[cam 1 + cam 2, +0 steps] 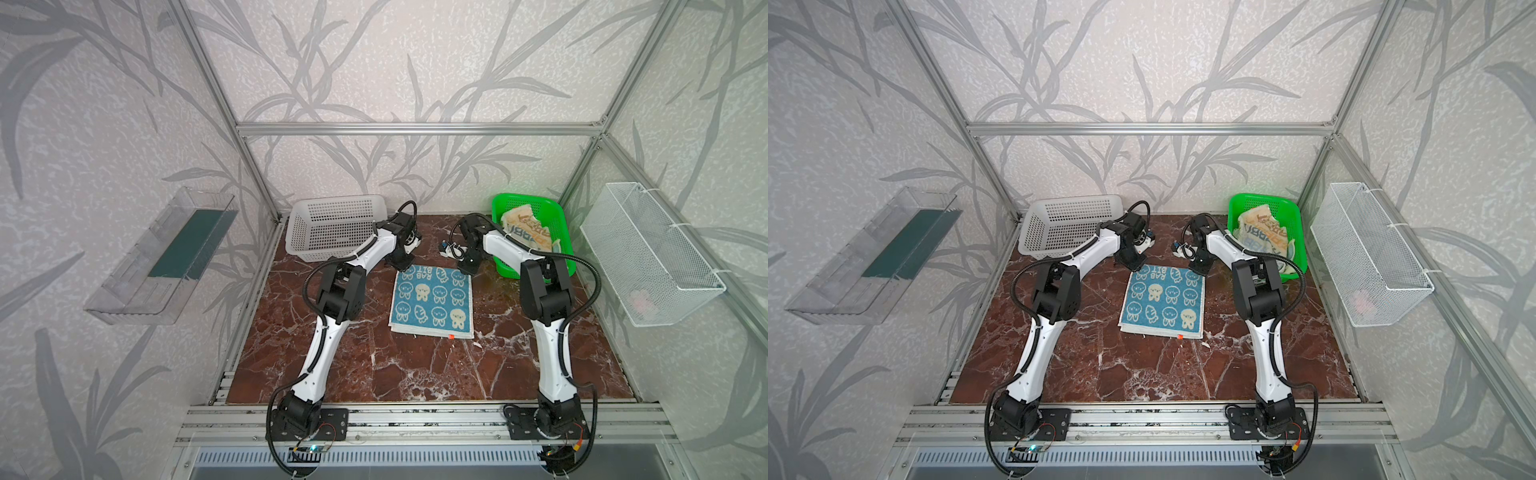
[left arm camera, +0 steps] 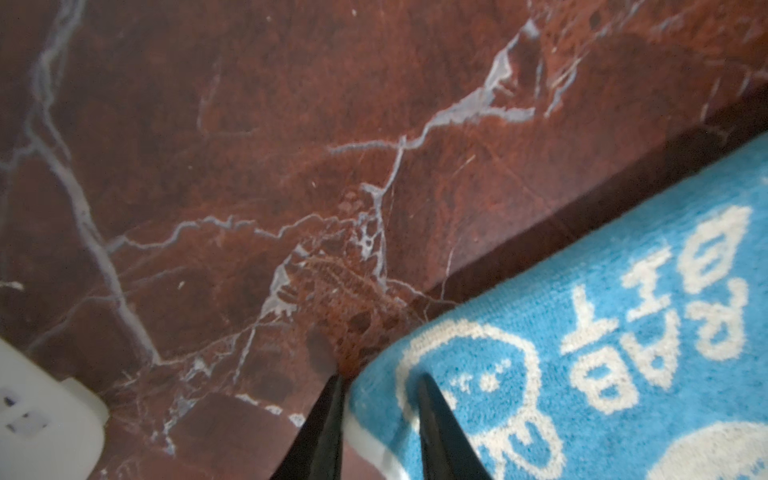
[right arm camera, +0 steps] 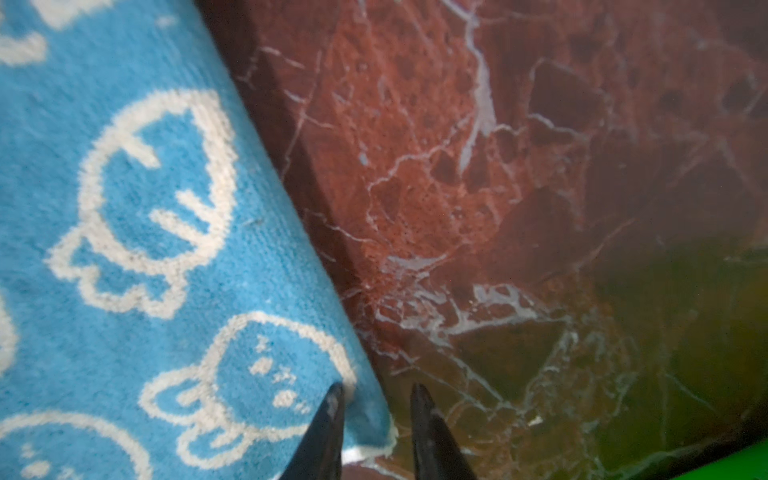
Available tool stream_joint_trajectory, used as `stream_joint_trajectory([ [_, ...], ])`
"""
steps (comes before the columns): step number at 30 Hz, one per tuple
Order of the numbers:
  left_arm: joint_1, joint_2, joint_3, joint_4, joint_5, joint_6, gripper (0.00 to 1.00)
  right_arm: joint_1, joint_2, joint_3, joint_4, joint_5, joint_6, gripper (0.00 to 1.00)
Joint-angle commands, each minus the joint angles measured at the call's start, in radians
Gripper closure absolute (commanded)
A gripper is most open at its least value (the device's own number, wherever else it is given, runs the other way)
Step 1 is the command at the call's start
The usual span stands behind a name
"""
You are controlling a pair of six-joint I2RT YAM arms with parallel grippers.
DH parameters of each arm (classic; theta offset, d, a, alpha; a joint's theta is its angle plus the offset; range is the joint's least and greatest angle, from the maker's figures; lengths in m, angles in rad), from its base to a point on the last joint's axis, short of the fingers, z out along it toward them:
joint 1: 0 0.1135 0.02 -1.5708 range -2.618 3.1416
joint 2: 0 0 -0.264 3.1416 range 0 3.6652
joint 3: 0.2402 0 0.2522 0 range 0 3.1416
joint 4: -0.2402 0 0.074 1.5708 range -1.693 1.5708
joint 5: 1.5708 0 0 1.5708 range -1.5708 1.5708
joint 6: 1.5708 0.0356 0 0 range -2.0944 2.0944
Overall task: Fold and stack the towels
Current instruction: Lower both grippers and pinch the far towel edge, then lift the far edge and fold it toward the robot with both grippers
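Showing the blue towel (image 1: 432,303) lying flat and folded at the centre of the tabletop (image 1: 365,374), lettering toward 12 o'clock. Locating the left gripper (image 2: 380,386) at the towel's 11 o'clock corner and the right gripper (image 3: 376,395) at its 1 o'clock corner. Standing the jaws of each a narrow gap apart, one finger over the cloth, one over bare tabletop; clamping or not, cannot tell. Showing the cream towel (image 1: 525,232) crumpled in the green basket (image 1: 528,198) at 2 o'clock, the white basket (image 1: 299,232) sitting at 10 o'clock.
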Motion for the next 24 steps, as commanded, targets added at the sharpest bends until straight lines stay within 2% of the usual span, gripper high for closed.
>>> stream_joint_trajectory([
  [1,0.004,-0.009,0.009,-0.065,0.015,0.032,0.72,-0.002,0.035,0.037,-0.073,0.021,-0.036,0.72],
  [5,0.004,-0.003,0.014,-0.075,0.016,0.039,0.78,-0.002,0.042,0.043,-0.094,0.022,-0.052,0.74],
  [12,0.004,0.009,0.020,-0.087,0.033,0.044,0.83,-0.002,0.039,0.022,-0.146,0.020,-0.092,0.77],
  [18,0.004,0.037,0.061,-0.120,0.032,0.032,0.95,-0.002,0.038,0.018,-0.135,0.009,-0.093,1.00],
  [21,0.005,0.034,0.060,-0.115,0.020,0.016,1.00,-0.002,0.026,0.003,-0.098,0.005,-0.084,1.00],
  [24,0.010,0.023,0.059,-0.101,0.009,-0.002,1.00,-0.004,0.002,-0.022,-0.037,0.001,-0.072,1.00],
])
